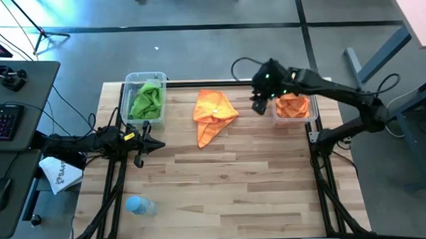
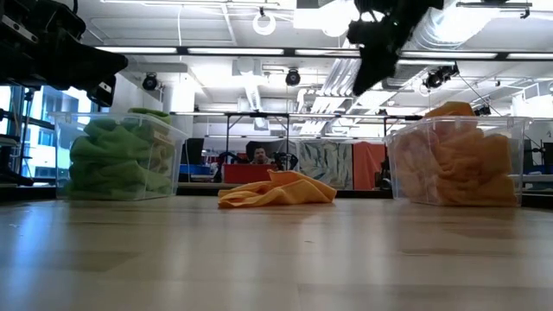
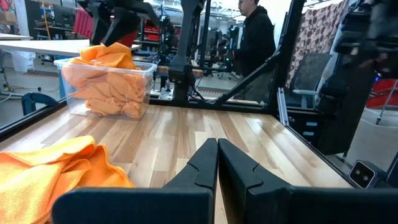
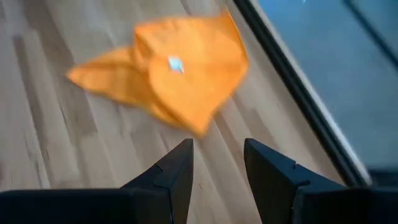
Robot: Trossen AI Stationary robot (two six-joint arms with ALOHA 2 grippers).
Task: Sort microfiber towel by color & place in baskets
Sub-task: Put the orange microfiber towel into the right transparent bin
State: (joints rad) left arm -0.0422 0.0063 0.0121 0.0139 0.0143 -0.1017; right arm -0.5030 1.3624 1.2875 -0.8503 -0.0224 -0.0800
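One orange microfiber towel (image 1: 214,114) lies crumpled on the table between the two clear baskets; it also shows in the right wrist view (image 4: 171,74) and in the low view (image 2: 278,190). The left basket (image 1: 145,79) holds green towels (image 1: 148,101). The right basket (image 1: 312,112) holds orange towels (image 1: 293,106). My right gripper (image 4: 217,162) hovers open above the table between the lying towel and the right basket (image 1: 259,104). My left gripper (image 3: 217,155) is shut, high over the table's left part, near the green basket (image 1: 148,144).
A small pale blue bottle (image 1: 139,205) lies near the table's near left corner. A white bag (image 1: 58,174) sits off the table's left edge. A person (image 3: 256,37) stands beyond the table's right side. Bare wood spreads across the table's near half.
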